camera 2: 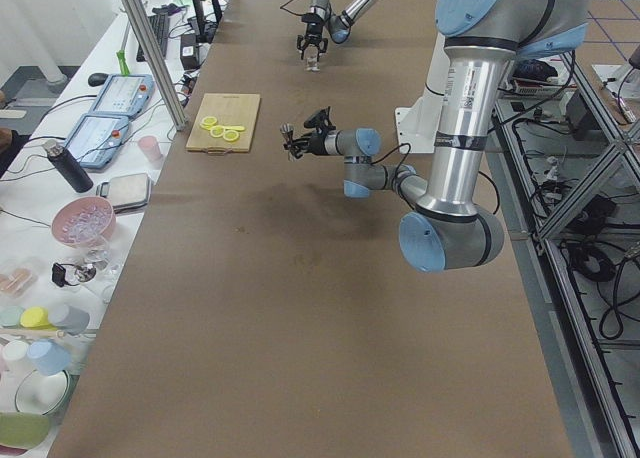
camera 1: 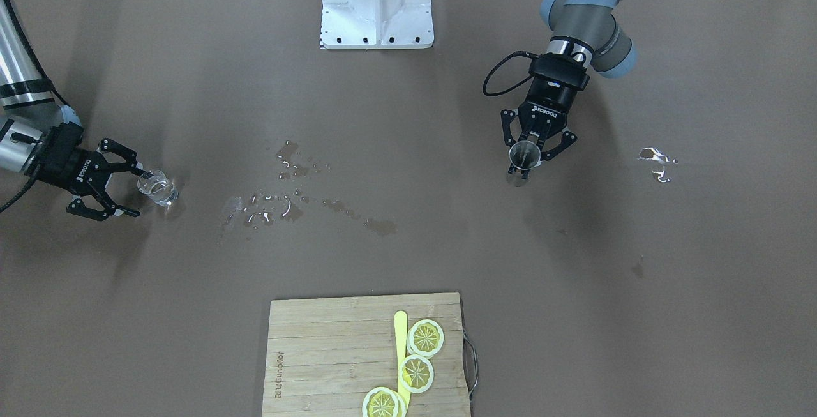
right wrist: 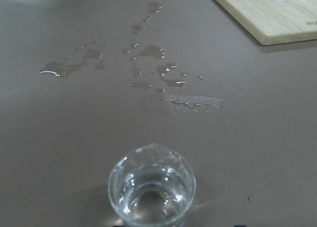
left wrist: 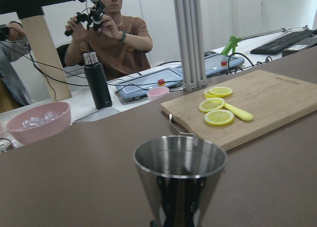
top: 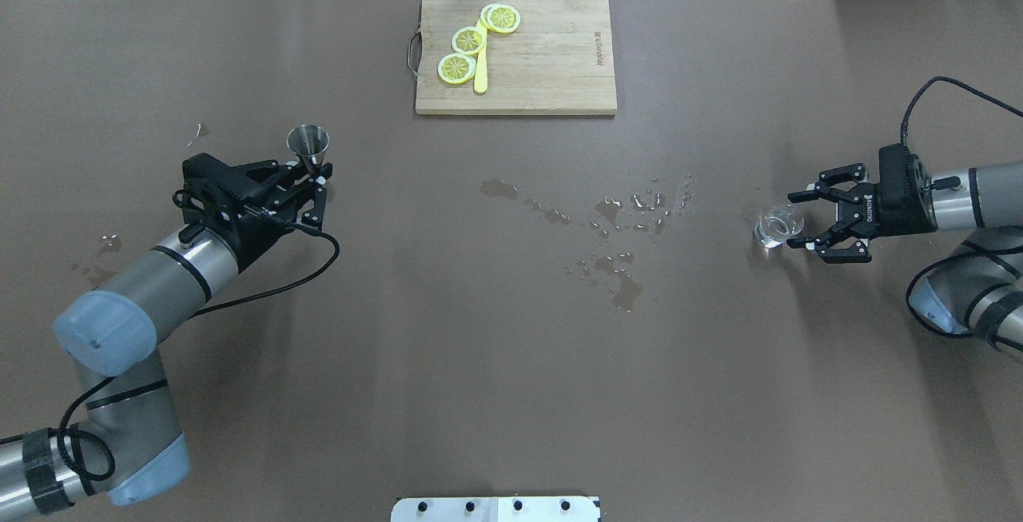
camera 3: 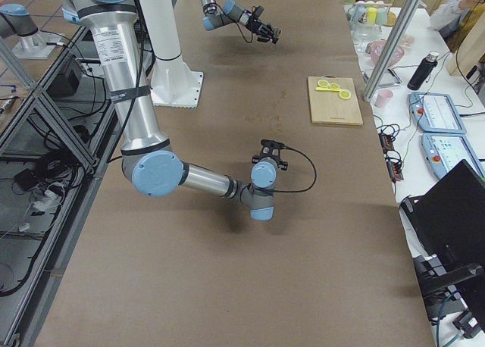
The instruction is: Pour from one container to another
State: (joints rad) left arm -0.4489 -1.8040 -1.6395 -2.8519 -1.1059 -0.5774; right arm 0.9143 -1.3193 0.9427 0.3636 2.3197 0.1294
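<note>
A small clear glass (top: pixel 779 227) with some clear liquid in it stands on the brown table at the right. My right gripper (top: pixel 794 221) is open beside it, with the fingertips level with the glass's near side and not touching it. In the right wrist view the glass (right wrist: pixel 152 186) is close, at bottom centre. At the left, my left gripper (top: pixel 316 180) is shut on the lower part of a steel measuring cup (top: pixel 308 143), held upright with its mouth up. That cup (left wrist: pixel 179 180) fills the bottom of the left wrist view. From the front, the cup (camera 1: pixel 523 156) and glass (camera 1: pixel 157 188) are far apart.
Spilled puddles (top: pixel 615 222) spread across the middle of the table. A wooden cutting board (top: pixel 551 58) at the far edge holds lemon slices (top: pixel 468 40) and a yellow knife (top: pixel 480 74). The robot base (camera 1: pixel 376 5) is at the near edge. A person (left wrist: pixel 111 33) sits beyond the table.
</note>
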